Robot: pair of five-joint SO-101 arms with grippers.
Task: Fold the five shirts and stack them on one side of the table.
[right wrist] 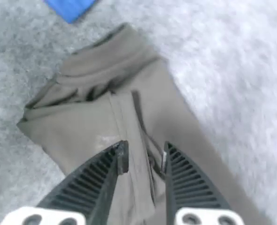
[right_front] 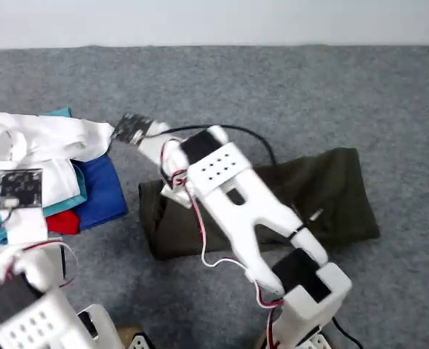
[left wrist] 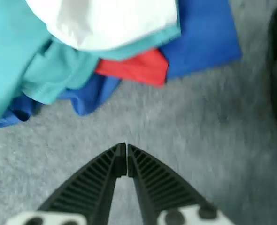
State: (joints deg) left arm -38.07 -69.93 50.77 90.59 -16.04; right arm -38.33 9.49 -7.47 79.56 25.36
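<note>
Pile: I see four shirts heaped at the table's left side in the high view. white shirt [right_front: 47,138] on top, teal shirt [right_front: 76,195] under it, blue shirt [right_front: 98,189] and red shirt [right_front: 62,222] at the bottom, poking out on the side nearest the olive shirt.
Olive shirt [right_front: 331,196]: lies flat mid-table, just beside the pile but not touching it. Folded to a long rectangle.
Axis: long side runs left-right across the high view. The end w/ bunched folds faces the blue shirt.
R gripper [right wrist: 143,157]: over the olive shirt, jaws a little apart w/ a fabric ridge between them, holding nothing.
R arm [right_front: 229,189]: stretched across the olive shirt's left half.
L gripper [left wrist: 126,159]: jaws pressed together, nothing between them, above bare surface near the red and blue edges.
L arm [right_front: 25,305]: low at the near-left corner.
Table [right_front: 309,94]: grey, carpet-like nap.
Room: plain white wall [right_front: 214,22] behind the far edge.
</note>
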